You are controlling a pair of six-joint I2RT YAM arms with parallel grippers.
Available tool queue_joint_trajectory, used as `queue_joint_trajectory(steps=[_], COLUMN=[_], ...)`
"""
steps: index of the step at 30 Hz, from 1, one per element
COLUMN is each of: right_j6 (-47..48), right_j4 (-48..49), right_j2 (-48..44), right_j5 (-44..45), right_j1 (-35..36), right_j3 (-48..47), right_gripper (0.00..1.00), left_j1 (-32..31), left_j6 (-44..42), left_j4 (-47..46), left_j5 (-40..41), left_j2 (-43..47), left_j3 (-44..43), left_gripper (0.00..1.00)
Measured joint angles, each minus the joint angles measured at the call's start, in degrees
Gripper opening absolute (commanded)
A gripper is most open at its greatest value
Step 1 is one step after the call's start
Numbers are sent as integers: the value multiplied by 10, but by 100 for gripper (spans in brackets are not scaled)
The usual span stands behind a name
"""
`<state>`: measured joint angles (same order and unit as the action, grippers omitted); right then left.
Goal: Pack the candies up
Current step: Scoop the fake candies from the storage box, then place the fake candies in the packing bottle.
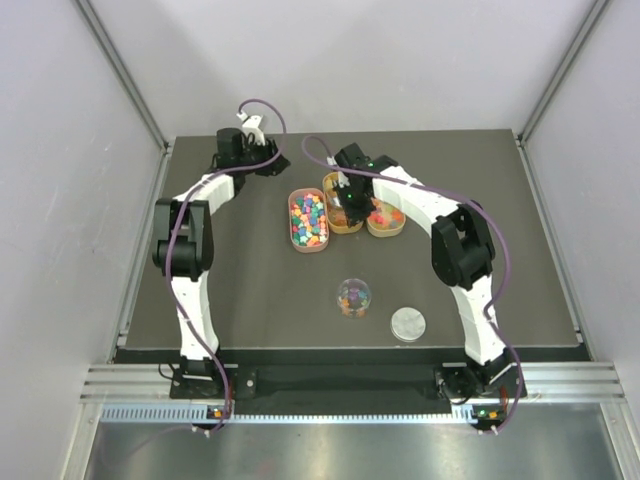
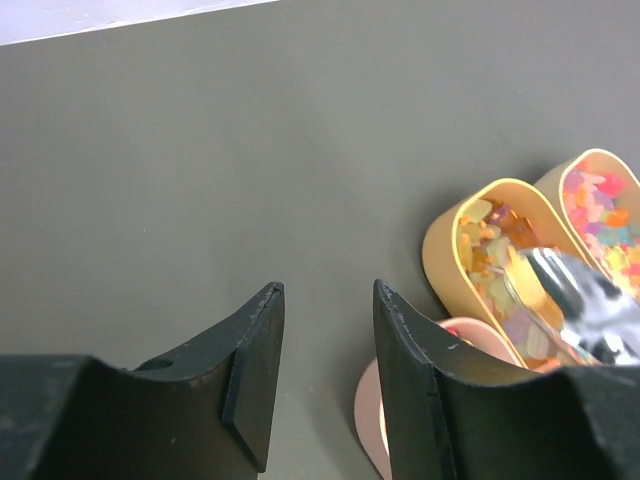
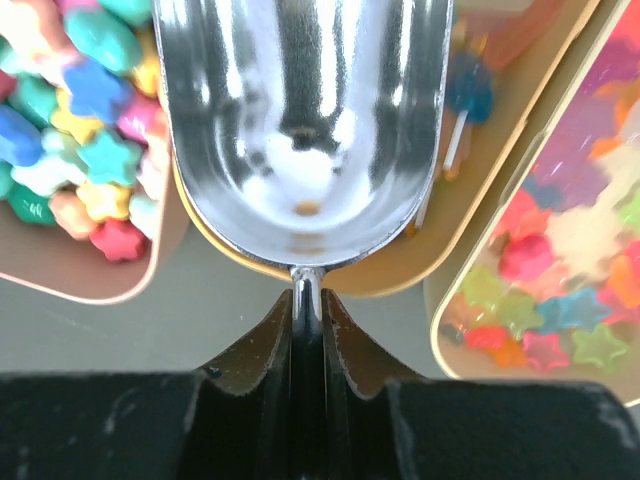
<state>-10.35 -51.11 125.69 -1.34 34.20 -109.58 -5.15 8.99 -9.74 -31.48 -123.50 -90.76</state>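
Packing partly done — most candies (image 1: pixel 308 220) sit in trays (image 1: pixel 290 228), some in the open jar (image 1: pixel 353 297). Right fingers (image 3: pixel 255 350) pinch the near-empty scoop (image 3: pixel 300 130) over the middle tray; left fingers (image 2: pixel 250 370) apart, empty.

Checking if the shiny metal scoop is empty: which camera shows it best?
The right wrist view: the shiny metal scoop fills the frame, bowl facing the camera, handle pinched in the right gripper. The left wrist view catches only a blurred part over an oval orange tray; overhead, it cannot be made out.
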Motion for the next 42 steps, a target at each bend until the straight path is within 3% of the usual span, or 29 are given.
queue_joint_trajectory(steps=[9,17,20,24,33,42], right_j6=[14,75,124,215,410,572], right_j4=[50,249,271,247,115,-85], right_j2=[-13,-126,-154,-206,-450,-454], right_j5=[4,54,60,31,-34,-4], right_j1=[-3,-3,-3,-8,-20,-17], right_j3=[36,245,289,315,383,372], right_gripper=[0,0,0,0,0,0], left_j1=[-7,-9,-6,3,40,47], left_j6=[-13,-47,-61,-78,-105,-104], left_j4=[9,37,60,82,103,119], left_j5=[-8,-3,0,1,5,2], left_j2=[31,36,48,74,146,169], left_j3=[28,33,33,33,50,101], left_gripper=[46,46,46,46,46,45])
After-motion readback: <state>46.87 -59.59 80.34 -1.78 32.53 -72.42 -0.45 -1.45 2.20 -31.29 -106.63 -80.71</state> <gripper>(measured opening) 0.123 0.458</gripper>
